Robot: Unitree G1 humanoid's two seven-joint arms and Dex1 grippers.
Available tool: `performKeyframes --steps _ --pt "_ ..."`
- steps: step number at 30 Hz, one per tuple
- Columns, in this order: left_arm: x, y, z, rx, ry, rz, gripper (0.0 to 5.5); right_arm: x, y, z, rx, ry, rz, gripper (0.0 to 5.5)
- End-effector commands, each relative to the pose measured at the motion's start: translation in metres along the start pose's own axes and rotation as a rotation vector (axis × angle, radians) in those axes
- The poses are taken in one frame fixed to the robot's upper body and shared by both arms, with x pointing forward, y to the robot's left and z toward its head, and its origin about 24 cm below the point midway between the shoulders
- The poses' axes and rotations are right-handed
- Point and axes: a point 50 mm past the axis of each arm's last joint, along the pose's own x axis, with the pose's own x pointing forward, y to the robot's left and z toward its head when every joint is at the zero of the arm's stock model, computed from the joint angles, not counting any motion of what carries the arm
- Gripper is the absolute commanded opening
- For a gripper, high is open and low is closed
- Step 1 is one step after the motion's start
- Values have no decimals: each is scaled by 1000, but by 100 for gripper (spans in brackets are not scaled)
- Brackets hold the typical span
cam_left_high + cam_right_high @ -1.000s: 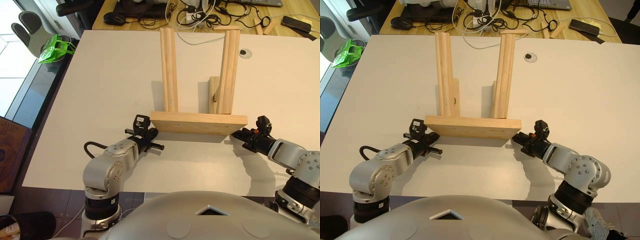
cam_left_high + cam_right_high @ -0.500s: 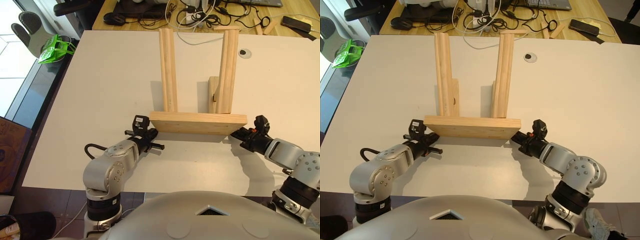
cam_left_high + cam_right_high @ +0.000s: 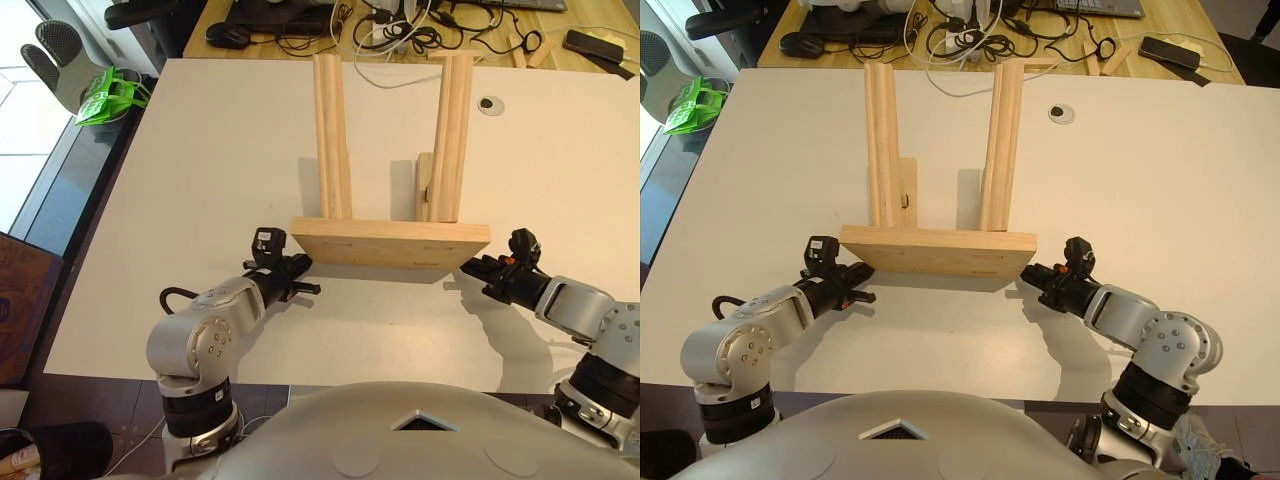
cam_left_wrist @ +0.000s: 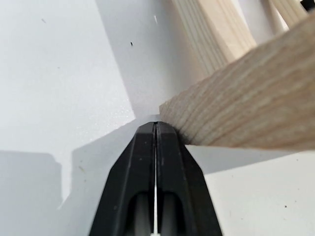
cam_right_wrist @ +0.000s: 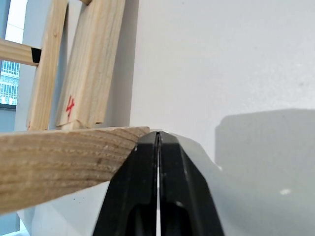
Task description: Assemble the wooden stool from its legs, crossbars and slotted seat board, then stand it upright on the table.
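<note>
- Sitting near the middle of the table (image 3: 200,180), the stool (image 3: 390,245) looks fully joined but lies on its side. It has slid a little toward 12 o'clock and slightly toward 9 o'clock over the last second. The cable hole and the table edges hold their places, so the stool moved, not the camera.
- Its seat board (image 3: 940,250) stands on edge at the 6 o'clock end, its flat top facing the robot. That face now looks a touch taller than before, which may mean the board is beginning to tip back, though I cannot be sure.
- The legs (image 3: 332,140) point to 12 o'clock, with a short crossbar (image 3: 426,185) between them. They shifted with the board, so the joints seem to be holding.
- The left gripper (image 4: 155,125) is fully closed and holds nothing. Its tip touches the board's 9 o'clock bottom corner, and the arm behind it has swung out toward 9 o'clock.
- The right gripper (image 5: 158,135) is likewise pressed shut and empty. It has crept in from 3 o'clock, and its tip now meets the opposite bottom corner.
- My judgement is that only the standing-up step remains. With both tips acting as wedges, the push has mostly slid the stool so far. The next move needs lift under the board's bottom edge, or the stool will keep skating away.
</note>
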Motion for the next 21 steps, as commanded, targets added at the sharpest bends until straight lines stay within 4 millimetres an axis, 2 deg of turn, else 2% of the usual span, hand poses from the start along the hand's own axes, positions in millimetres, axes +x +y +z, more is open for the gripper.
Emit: performKeyframes --steps 1,7,21 --pt "5 -19 20 0 -94 -202 3 5 27 8 -57 -5 230 0" --pt "5 -17 37 -15 -172 -242 3 6 34 18 -84 -63 305 0" --pt "3 -16 55 -29 -282 -303 3 -2 61 43 -142 -251 519 0"
